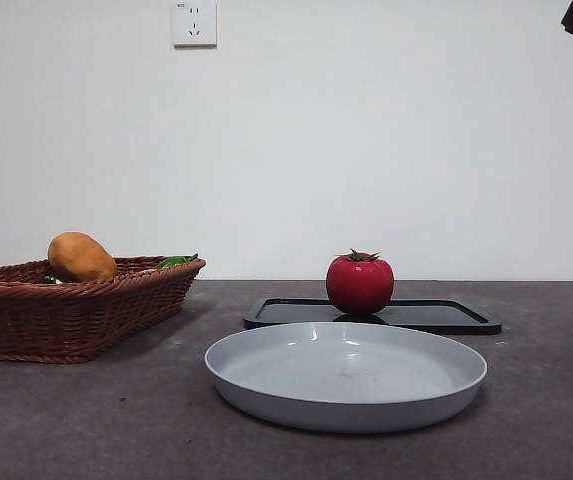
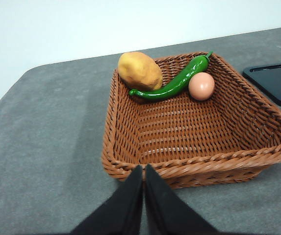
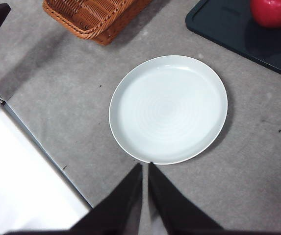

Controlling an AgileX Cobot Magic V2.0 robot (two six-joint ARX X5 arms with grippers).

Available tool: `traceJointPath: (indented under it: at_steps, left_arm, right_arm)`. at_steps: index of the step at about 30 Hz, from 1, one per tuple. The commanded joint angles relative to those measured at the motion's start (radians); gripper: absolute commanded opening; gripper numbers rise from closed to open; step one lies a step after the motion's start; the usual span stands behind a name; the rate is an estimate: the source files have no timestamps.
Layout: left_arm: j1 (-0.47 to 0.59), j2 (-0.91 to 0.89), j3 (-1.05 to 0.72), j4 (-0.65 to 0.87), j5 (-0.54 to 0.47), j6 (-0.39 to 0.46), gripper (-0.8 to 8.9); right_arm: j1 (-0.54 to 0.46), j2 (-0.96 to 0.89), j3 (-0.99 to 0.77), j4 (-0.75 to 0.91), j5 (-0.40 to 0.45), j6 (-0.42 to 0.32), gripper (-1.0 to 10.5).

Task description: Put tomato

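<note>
**A:** What is nearest to you in the front view?

**B:** The dark grey table [image 1: 86,420], matte and lightly speckled, fills the bottom of the frame. On it, low and centre, sits a pale grey plate [image 1: 266,395], round and shallow, with nothing in it.

**A:** And behind the plate?

**B:** A flat black tray [image 1: 436,315], just past the plate's far rim. The tomato [image 1: 360,284] stands upright on that tray, right of centre in the frame, green stem on top. No gripper of mine touches it.

**A:** What is on the left side?

**B:** A brown wicker basket [image 1: 66,320] at the left edge. My left wrist view shows a potato [image 2: 140,70], a long green pepper [image 2: 172,86] and an egg [image 2: 201,85] grouped against one wall of it; the pepper lies between the other two.

**A:** Your grippers?

**B:** My left gripper [image 2: 143,169] hangs over the table near the basket's rim, its jaws pressed together, holding nothing. My right gripper [image 3: 145,166] hovers by the plate's edge, jaws nearly meeting, also holding nothing. One arm shows only as a dark tip in the upper right corner of the front view.

**A:** And farthest back?

**B:** A plain white wall [image 1: 416,140], with a white power socket [image 1: 194,22] at top left of centre.
</note>
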Motion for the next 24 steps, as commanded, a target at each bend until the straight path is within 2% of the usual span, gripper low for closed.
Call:
traceJointPath:
  at_steps: [1,19,22,24]
  left_arm:
    - [0.001,-0.002,-0.020,-0.008,-0.002,-0.010,0.07]
    - [0.001,-0.001,-0.020,-0.008,-0.001,-0.010,0.07]
    - [0.001,-0.001,-0.020,-0.008,-0.002,-0.010,0.08]
    - [0.001,-0.002,-0.020,-0.008,-0.002,-0.010,0.07]
  right_arm:
    - [0.005,0.006,0.008,0.010,-0.003,0.010,0.1]
    - [0.005,0.005,0.008,0.009,-0.003,0.010,0.1]
    - [-0.021,-0.027,0.008,0.019,0.029,-0.058,0.1]
    - [-0.059,-0.054,0.005,0.048,0.033,-0.078,0.1]
